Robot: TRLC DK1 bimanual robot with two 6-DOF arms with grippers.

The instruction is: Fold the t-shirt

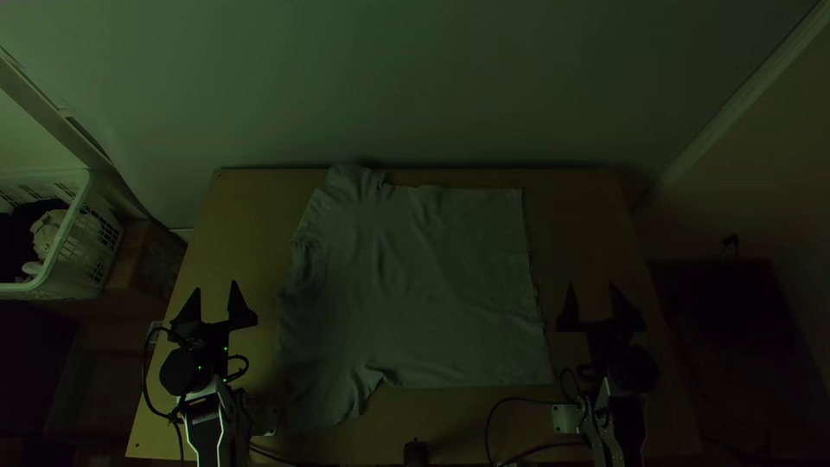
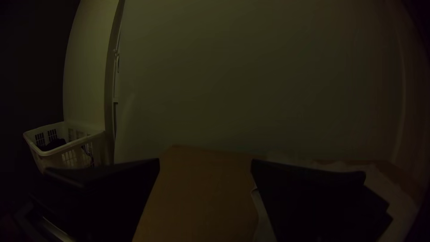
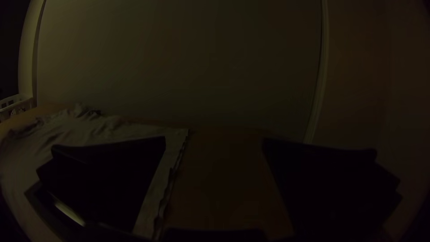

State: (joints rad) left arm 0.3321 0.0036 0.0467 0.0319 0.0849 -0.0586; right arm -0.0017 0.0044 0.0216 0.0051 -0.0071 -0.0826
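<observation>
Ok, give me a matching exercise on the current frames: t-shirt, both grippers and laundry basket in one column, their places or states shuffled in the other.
1. t-shirt
2. left gripper
3. right gripper
4. laundry basket

A. open, beside the hem
B. off the table, cloth inside
C. spread out, unfolded
D. open, beside the sleeve end

Pairs: 1-C, 2-D, 3-A, 4-B

I count one pale cloth t-shirt (image 1: 432, 294), one light wooden table (image 1: 588, 216), one white plastic basket (image 1: 95, 227), and a black left gripper (image 1: 215, 287) plus a black right gripper (image 1: 591, 285), making two.
</observation>
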